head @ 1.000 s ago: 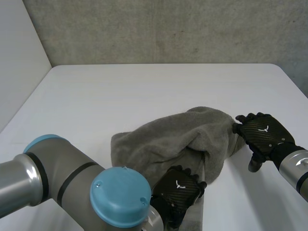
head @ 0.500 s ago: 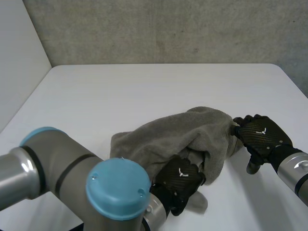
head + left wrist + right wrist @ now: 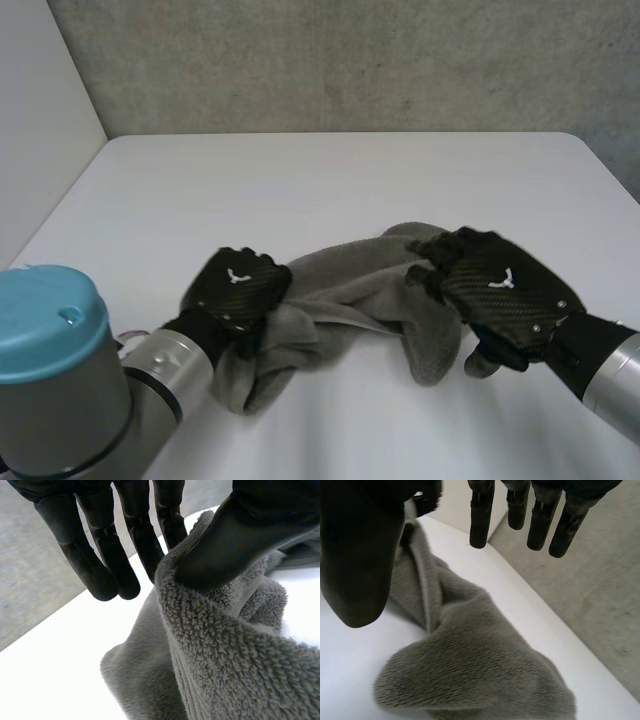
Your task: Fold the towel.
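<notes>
Thumb and straight fingers of the left robot hand [image 3: 238, 288] pinch a raised fold at the left end of the towel [image 3: 350, 285]. The cloth below that hold droops to the worktop [image 3: 300, 190]. Over the towel's right end sits the right robot hand [image 3: 495, 290]. Its fingers are straight and spread, clear of the pile in its wrist view. Its thumb lies beside a hem that climbs toward the palm, and a wide gap stands between thumb and fingers. Between the 2 robot hands the grey towel runs as a bunched, rumpled band, its right end sagging in a lobe near the right thumb. Beyond it the white worktop reaches back to a grey wall [image 3: 350, 60].
</notes>
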